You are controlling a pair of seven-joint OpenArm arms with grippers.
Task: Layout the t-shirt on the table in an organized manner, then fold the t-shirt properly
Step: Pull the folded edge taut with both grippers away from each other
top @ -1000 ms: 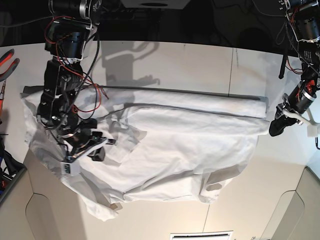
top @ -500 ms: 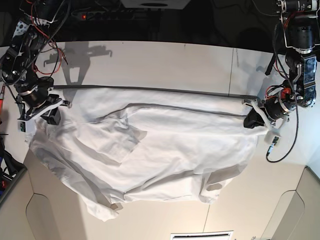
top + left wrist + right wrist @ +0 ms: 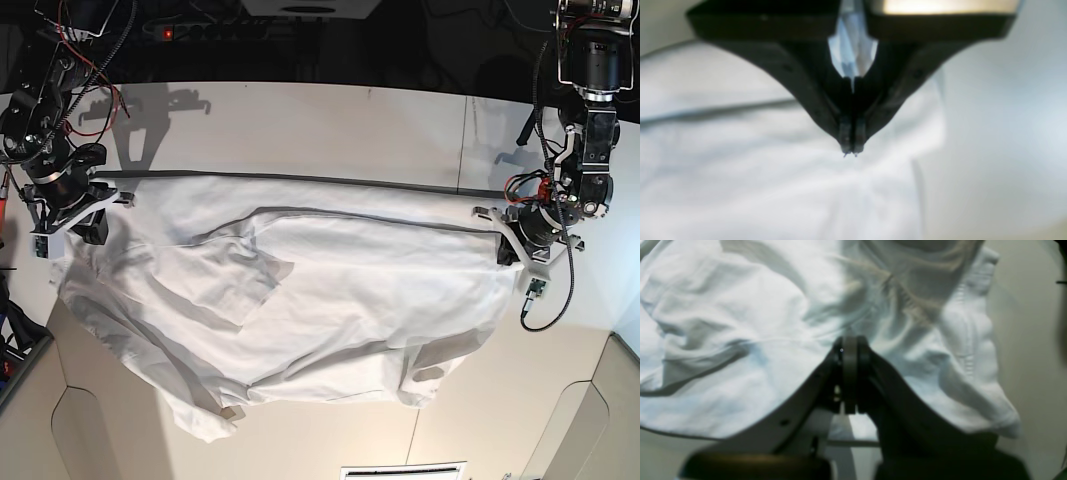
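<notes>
The white t-shirt (image 3: 330, 290) lies wrinkled across the table (image 3: 330, 120), its far edge in a straight line between both grippers. My right gripper (image 3: 88, 222) is at the shirt's far left corner. In the right wrist view it (image 3: 850, 340) is shut, and creases in the t-shirt (image 3: 740, 323) run into its tips. At the shirt's right edge my left gripper (image 3: 503, 243) is also shut. Its tips (image 3: 850, 153) are over the t-shirt (image 3: 740, 183), with bare table (image 3: 1007, 116) to the right.
A thin dark seam (image 3: 463, 140) crosses the tabletop on the right. Two rounded cut-outs (image 3: 100, 440) (image 3: 580, 430) notch the near edge. A dark bin (image 3: 15, 350) sits off the table's left side. The far edge meets a dark background with cables.
My right arm moved from the shirt's lower left up to its far left corner. My left gripper came inward onto the right edge. The shirt's far edge now runs straight between them.
</notes>
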